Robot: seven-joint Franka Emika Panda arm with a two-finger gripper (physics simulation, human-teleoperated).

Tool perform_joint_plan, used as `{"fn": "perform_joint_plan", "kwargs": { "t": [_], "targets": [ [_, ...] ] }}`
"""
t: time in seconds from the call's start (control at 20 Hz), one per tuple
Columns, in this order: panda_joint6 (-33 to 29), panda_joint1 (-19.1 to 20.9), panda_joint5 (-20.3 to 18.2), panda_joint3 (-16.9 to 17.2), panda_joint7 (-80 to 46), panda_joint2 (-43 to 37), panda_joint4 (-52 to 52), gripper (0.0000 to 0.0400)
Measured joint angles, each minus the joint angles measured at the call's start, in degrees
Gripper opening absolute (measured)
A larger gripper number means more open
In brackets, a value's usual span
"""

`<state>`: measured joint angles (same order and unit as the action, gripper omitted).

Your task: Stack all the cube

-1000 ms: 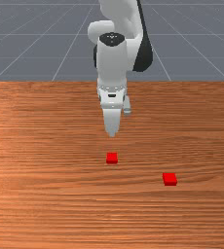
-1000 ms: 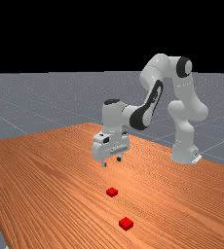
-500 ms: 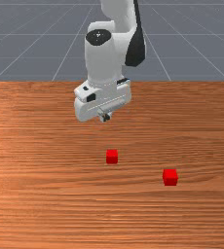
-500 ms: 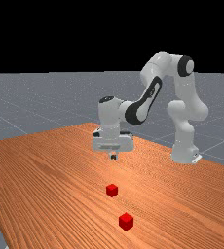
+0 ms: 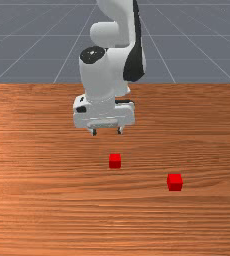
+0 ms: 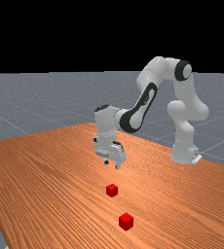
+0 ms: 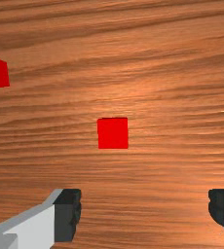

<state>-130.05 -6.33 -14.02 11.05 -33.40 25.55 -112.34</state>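
Over the worktop, the tool is seen opened, empty. Nearer to the tool one red cube is placed, farther off the other cube. Probably light and stiff, each should be gripped by opposite sides.

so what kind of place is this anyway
Most likely a simulated robotics test scene: a Franka Emika Panda arm reaches over a wood table with two red cubes, and a grey floor marked with grid lines runs out to plain black.
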Motion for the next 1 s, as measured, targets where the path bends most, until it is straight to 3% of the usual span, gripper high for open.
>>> {"fn": "perform_joint_plan", "kwargs": {
  "t": [0.2, 0.6, 1.0],
  "targets": [
    [-9.13, -0.67, -1.69, -1.51, 0.29, 6.24, 0.70, 0.0398],
    [-15.77, -2.19, -1.98, -1.94, -0.88, 10.95, 0.63, 0.0400],
    [-18.72, -8.69, 3.38, 3.25, -8.04, 14.90, 0.53, 0.0400]
  ]
}}
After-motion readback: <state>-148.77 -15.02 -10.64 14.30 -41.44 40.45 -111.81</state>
